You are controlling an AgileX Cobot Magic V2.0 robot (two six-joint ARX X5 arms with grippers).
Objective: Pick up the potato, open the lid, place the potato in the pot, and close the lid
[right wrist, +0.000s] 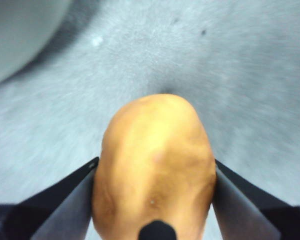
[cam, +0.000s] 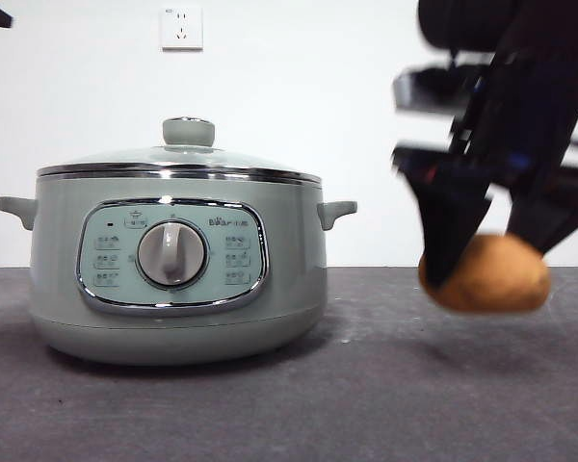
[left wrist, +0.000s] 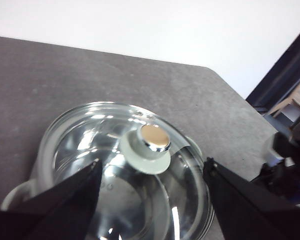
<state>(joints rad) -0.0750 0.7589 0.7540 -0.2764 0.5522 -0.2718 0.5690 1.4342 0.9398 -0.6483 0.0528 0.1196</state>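
My right gripper (cam: 486, 252) is shut on the orange-brown potato (cam: 486, 274) and holds it just above the dark table, to the right of the pot; the right wrist view shows the potato (right wrist: 154, 172) pinched between both jaws. The pale green pot (cam: 178, 279) stands at the left with its glass lid (cam: 178, 159) on it, knob (cam: 188, 131) on top. My left gripper (left wrist: 152, 200) is open high up to the left of the pot, its jaws pointing toward the lid (left wrist: 125, 165) and its knob (left wrist: 149, 146), not touching them.
The grey table (cam: 414, 395) runs in front of and right of the pot. A wall socket (cam: 181, 27) is on the white wall behind. In the left wrist view, the table's far corner (left wrist: 210, 70) and the other arm (left wrist: 290, 160) show.
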